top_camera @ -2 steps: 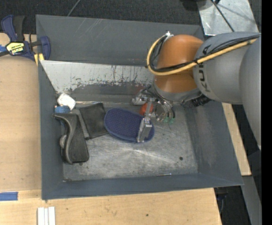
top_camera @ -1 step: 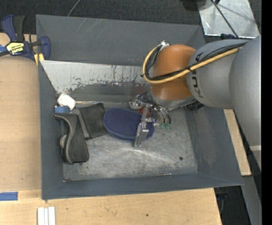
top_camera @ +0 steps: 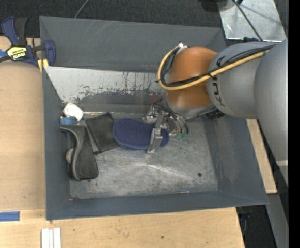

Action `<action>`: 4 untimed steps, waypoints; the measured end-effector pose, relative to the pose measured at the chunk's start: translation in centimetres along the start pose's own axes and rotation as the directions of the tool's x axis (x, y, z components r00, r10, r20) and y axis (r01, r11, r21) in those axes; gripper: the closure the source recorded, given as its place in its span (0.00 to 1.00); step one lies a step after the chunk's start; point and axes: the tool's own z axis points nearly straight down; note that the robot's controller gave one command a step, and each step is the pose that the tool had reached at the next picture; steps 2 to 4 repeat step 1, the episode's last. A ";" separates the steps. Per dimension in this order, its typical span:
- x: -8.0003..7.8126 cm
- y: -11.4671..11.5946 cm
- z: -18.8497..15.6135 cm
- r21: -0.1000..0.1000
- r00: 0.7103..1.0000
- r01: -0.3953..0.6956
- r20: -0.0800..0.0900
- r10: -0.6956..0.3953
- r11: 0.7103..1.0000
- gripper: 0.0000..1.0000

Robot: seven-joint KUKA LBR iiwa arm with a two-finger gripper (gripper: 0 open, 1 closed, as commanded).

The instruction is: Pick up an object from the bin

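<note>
Tool (top_camera: 157, 134) over blue oval object (top_camera: 130, 134); perhaps touching

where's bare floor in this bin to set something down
Bare floor runs along the near wall, from the dark curved piece rightwards, and widens right of the claw. Crowded: the left and middle, with the white lump, dark flat piece and blue oval pad.

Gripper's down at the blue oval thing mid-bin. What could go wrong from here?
1. The gripper sits at the right end of the blue oval pad, not over its middle. Lifted from there, the pad might tilt or slip out.
2. The pad's left edge meets the dark flat piece, which could get dragged along.
3. The pad lies low on the bin floor, so the gripper may scrape the floor.
</note>
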 end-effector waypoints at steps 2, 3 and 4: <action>-0.4 -0.1 -12.6 0.002 1.000 -0.020 -0.014 0.020 1.000 1.00; -0.4 -0.1 -12.6 0.002 1.000 -0.020 -0.014 0.020 1.000 1.00; -0.4 -0.1 -12.6 0.002 1.000 -0.020 -0.014 0.020 1.000 1.00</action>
